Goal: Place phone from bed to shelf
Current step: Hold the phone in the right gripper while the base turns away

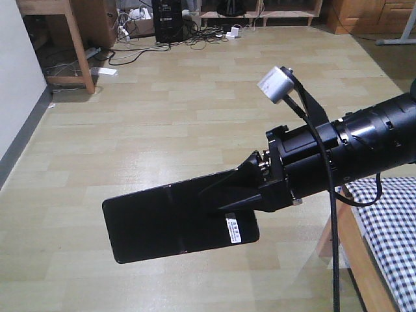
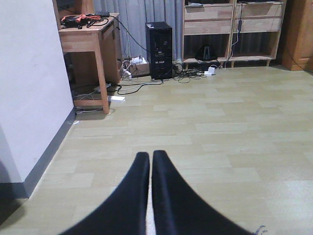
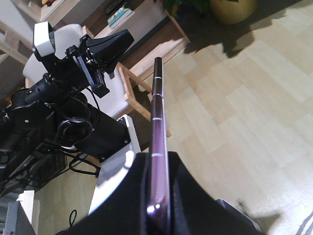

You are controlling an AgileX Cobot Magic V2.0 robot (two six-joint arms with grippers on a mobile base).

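My right gripper (image 1: 239, 190) is shut on the phone (image 1: 170, 221), a flat black slab with a white barcode sticker. It holds the phone tilted above the floor, out to the left. The right wrist view shows the phone (image 3: 157, 105) edge-on, its pinkish rim clamped in the gripper (image 3: 159, 164). A corner of the bed (image 1: 394, 242), in black-and-white check, lies at the lower right, below the arm. The pale wooden shelf (image 2: 254, 25) stands against the far wall. My left gripper (image 2: 150, 157) is shut with nothing in it and points across the floor toward that wall.
A wooden desk (image 2: 89, 35) stands at the far left by the white wall (image 2: 29, 88). A black computer tower (image 2: 159, 49) and tangled cables (image 2: 146, 84) sit on the floor before the shelf. A yellow pot (image 3: 234, 9) shows in the right wrist view.
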